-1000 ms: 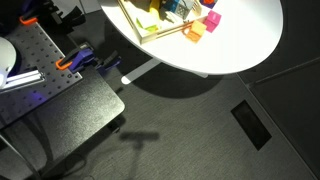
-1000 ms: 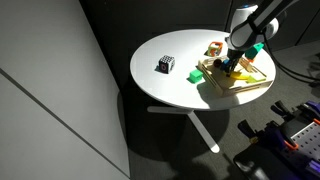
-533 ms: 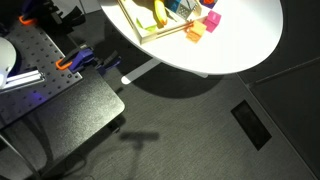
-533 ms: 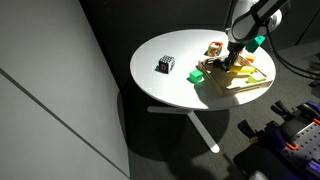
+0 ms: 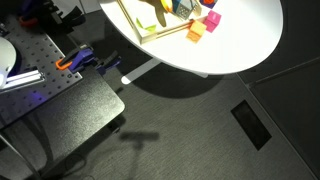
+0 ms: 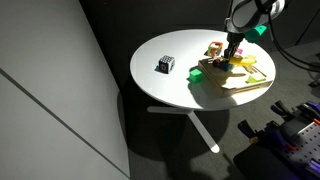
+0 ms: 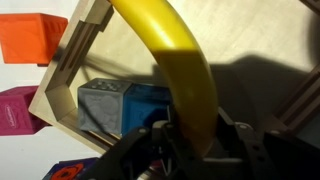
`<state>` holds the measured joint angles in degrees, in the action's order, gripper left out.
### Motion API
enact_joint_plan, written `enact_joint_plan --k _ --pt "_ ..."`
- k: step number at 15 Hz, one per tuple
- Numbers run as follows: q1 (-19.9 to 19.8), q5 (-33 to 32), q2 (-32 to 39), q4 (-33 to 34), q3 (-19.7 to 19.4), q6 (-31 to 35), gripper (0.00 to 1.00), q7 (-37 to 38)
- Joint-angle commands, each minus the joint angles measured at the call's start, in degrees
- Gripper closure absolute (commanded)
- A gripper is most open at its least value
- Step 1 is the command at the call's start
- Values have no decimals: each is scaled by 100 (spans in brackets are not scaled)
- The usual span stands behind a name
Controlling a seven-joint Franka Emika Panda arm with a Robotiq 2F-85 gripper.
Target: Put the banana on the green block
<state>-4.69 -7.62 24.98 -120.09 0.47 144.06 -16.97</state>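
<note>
My gripper (image 7: 190, 132) is shut on the banana (image 7: 176, 50), a yellow curved toy that runs up from the jaws across the wrist view. It hangs above the wooden tray (image 7: 62, 78), where a blue cube (image 7: 120, 105) lies. In an exterior view the gripper (image 6: 233, 52) holds the banana just above the tray (image 6: 245, 82) on the round white table (image 6: 170, 85). The lime-green block (image 6: 199, 73) sits on the table to the left of the tray, apart from the gripper.
An orange cube (image 7: 32, 38) and a magenta cube (image 7: 18, 108) lie outside the tray; they also show in an exterior view as orange (image 5: 195, 30) and magenta (image 5: 212, 20). A black-and-white cube (image 6: 166, 65) stands further left on the table.
The gripper has lifted upward off the tray with the banana held in it. The green block and the cubes have not moved.
</note>
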Motion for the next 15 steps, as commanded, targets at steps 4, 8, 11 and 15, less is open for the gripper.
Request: enact_joint_plan --k 4,8,11,15 --pt "295 195 -102 416 56 -902 85 632" --pt "494 363 -92 708 71 -1502 85 1203" --pt "613 523 -68 959 106 -1885 85 1531" --pt "770 633 19 1297 151 -2209 85 1838"
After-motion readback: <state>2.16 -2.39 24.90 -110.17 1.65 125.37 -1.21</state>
